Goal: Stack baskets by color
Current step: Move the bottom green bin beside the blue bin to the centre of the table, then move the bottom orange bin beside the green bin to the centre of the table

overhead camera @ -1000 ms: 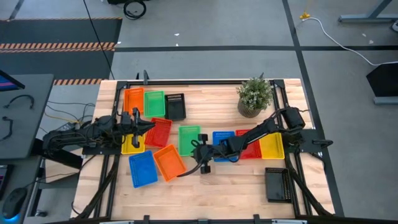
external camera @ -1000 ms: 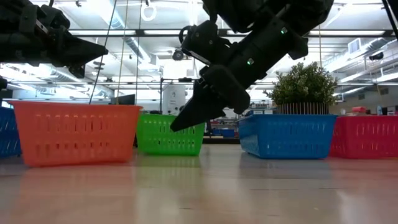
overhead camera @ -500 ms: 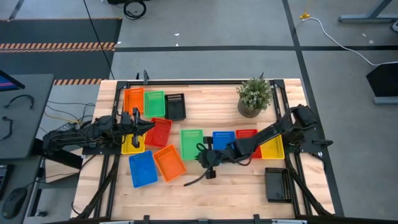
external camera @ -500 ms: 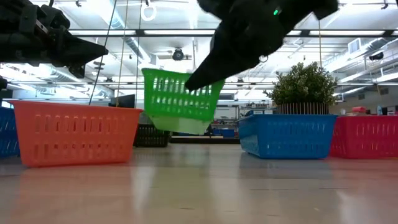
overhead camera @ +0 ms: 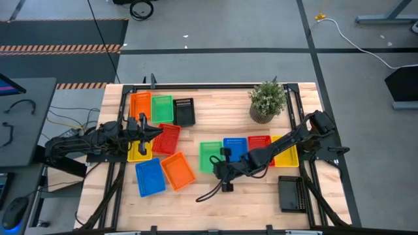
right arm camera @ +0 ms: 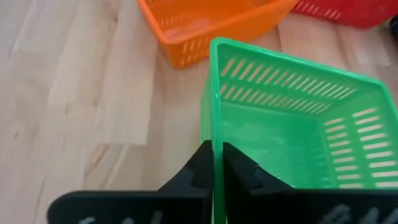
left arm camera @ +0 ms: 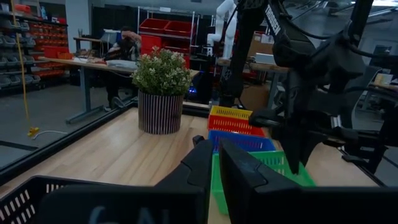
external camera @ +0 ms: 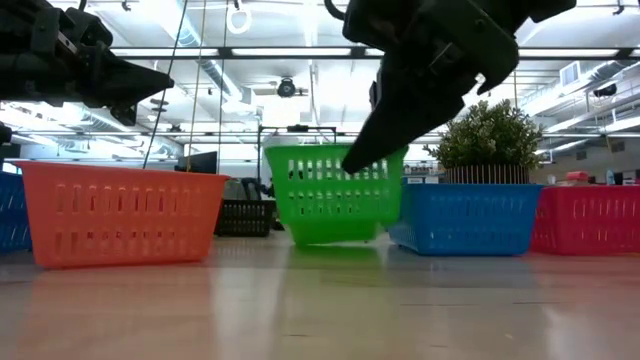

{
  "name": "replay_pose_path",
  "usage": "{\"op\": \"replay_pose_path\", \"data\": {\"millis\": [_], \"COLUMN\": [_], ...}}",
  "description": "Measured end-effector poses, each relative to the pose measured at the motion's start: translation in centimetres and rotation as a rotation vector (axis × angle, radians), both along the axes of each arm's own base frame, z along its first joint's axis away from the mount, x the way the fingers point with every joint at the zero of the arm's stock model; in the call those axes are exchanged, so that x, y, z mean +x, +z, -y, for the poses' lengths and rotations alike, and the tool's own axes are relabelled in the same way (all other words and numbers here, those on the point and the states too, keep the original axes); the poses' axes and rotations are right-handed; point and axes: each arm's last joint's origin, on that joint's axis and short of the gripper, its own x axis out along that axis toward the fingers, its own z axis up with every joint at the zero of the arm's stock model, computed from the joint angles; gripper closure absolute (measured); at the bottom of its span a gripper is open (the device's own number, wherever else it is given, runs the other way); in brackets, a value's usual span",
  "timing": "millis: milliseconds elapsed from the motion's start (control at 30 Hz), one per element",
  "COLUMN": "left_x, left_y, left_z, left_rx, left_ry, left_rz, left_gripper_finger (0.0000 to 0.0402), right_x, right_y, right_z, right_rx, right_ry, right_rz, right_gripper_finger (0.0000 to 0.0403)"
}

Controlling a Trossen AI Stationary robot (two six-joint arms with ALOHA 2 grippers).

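1. High view: the right pincer [overhead camera: 221,171] is clenched on the near rim of a green basket [overhead camera: 210,156], which sits mid-surface just left of a blue basket [overhead camera: 235,149] in a row with a red basket [overhead camera: 260,145] and a yellow basket [overhead camera: 286,154]. The other green basket [overhead camera: 161,108] lies at the far left, between an orange basket [overhead camera: 140,104] and a black basket [overhead camera: 185,111]. To stack by colour, the right arm would do well to carry its load high enough to clear the tilted red basket [overhead camera: 168,138] on the way.

2. Low view: the carried green basket [external camera: 333,193] hangs tilted, its base close above the surface [external camera: 320,300], next to the blue basket [external camera: 462,217]. It should probably be levelled before it is lowered into its twin, so the slotted walls nest rather than catch.

3. Left wrist view: the left pincer [left arm camera: 214,163] looks clenched, with nothing seen between its fingers; it waits at the left over the tilted red basket. The potted plant [left arm camera: 161,89] stands far off, clear of the path.

4. Right wrist view: the fingers [right arm camera: 202,163] pinch one thin wall of the green basket [right arm camera: 280,143], with an orange basket [right arm camera: 211,25] beyond. A single-wall hold may let the load swing, so a slow move seems wise.
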Motion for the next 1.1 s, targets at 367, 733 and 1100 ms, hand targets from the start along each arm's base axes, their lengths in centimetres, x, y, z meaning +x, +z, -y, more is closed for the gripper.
{"op": "replay_pose_path", "data": {"millis": [367,733,1100], "left_x": [0.0,0.0,0.0], "left_y": [0.0,0.0,0.0], "left_z": [0.0,0.0,0.0], "left_rx": [0.0,0.0,0.0], "left_ry": [0.0,0.0,0.0], "left_rz": [0.0,0.0,0.0], "left_gripper_finger": [0.0371,0.0363,0.0368], "right_x": [-0.3,-0.5,-0.7], "right_y": [-0.3,-0.3,4.2], "right_z": [0.2,0.2,-0.6], "right_rx": [-0.01,0.007,0.088], "right_ry": [-0.03,-0.04,0.033], "right_rz": [-0.038,-0.052,0.162], "right_gripper_finger": [0.0368,0.0263,0.0245]}}
